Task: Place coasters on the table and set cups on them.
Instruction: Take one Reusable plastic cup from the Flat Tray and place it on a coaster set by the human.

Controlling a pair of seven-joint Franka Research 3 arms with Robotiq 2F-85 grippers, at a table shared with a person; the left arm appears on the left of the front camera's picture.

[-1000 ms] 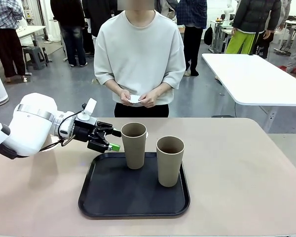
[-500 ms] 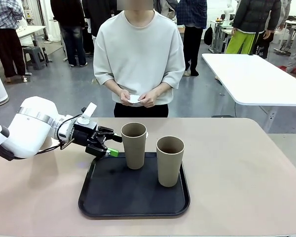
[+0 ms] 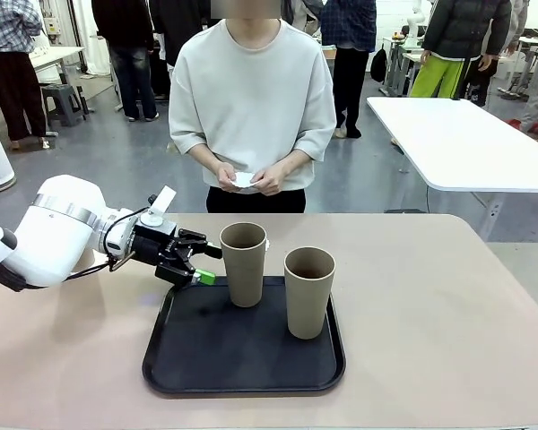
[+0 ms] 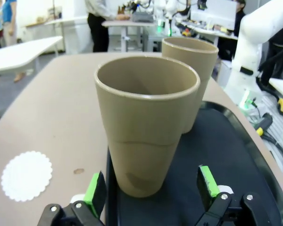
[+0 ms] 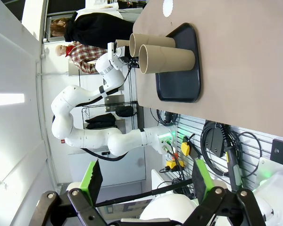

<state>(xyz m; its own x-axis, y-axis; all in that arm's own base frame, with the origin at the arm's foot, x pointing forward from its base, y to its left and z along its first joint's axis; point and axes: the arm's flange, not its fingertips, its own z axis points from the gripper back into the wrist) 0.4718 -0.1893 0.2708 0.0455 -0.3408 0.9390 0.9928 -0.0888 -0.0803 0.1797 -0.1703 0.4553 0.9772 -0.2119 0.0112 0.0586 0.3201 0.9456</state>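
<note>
Here: two cups (image 3: pixel 243 262) upright on black tray (image 3: pixel 206 354), both empty.

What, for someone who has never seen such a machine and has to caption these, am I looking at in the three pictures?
Two white robot arms work at a beige table, across from a person. The front picture comes from a fixed camera on the robot's side. The other two come from a camera on each arm's wrist, looking along its two green-padded fingers. On the table lies a black tray with two brown paper cups standing on it, the left cup and the right cup. A white lacy coaster lies on the table beside the tray. The left gripper is open, right beside the left cup, gripping nothing. The right gripper is open too, well back from the table, holding nothing. The person's hands hold something small and white.
</note>
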